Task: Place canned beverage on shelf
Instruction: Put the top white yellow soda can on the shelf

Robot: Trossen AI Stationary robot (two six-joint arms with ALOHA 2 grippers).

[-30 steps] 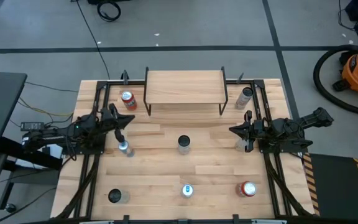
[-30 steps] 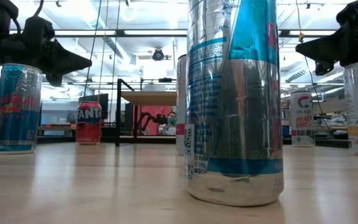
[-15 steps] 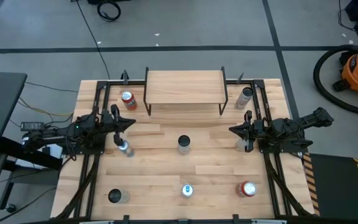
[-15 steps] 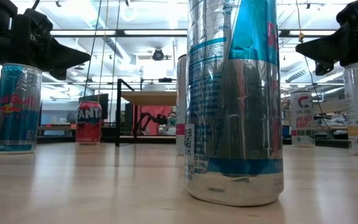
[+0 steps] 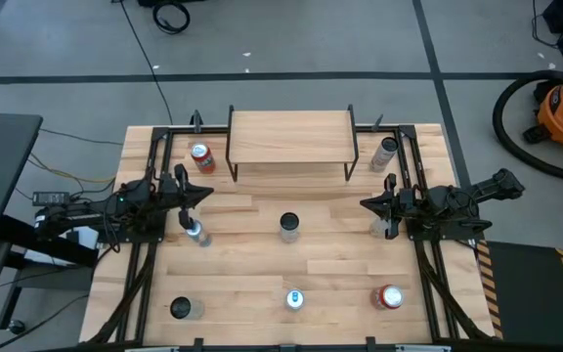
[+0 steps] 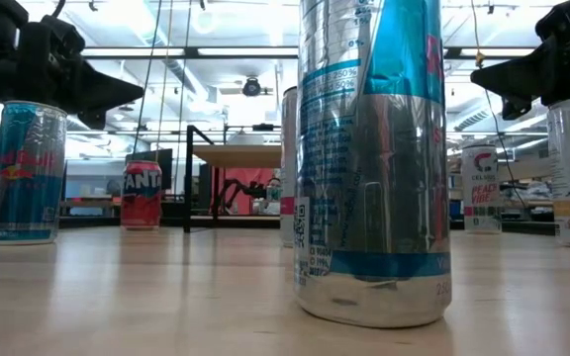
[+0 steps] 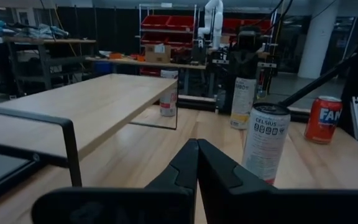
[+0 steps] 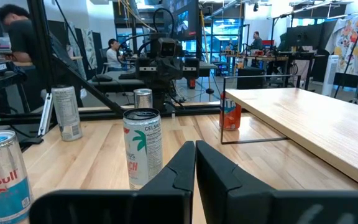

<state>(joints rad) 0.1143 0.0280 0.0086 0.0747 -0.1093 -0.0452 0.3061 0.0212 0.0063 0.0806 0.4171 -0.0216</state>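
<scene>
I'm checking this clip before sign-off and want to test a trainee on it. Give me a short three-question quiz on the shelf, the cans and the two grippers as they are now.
1. True or false: the shelf already has a can on top.
2. How many cans stand on the tabletop in the high view? A) five B) seven C) nine
3. Fill in: the left gripper and the right gripper both have their fingers ____.

Key
1. False: the shelf's board is bare; the red can stands on the tabletop beside its left legs.
2. B
3. shut, and neither holds a can.
</scene>
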